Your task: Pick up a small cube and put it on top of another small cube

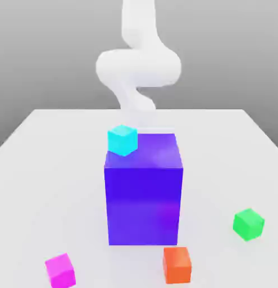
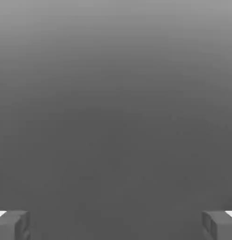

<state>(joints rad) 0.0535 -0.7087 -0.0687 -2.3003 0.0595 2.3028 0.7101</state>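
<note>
Magenta cube [image 1: 60,271] apparently outside pincer [image 2: 116,226]

Magenta cube [image 1: 60,271] and green cube [image 1: 249,224] — apart, on tabletop [image 1: 219,169].

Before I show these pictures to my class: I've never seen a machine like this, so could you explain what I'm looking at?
The machine is one white robot arm with a two-finger gripper. The exterior view comes from a camera off the arm; the hand view comes from a camera on its hand. A big blue-purple block stands on the pale table, with a cyan cube on top. Around it lie magenta, orange and green small cubes. The fingers stand wide apart, holding nothing.
</note>
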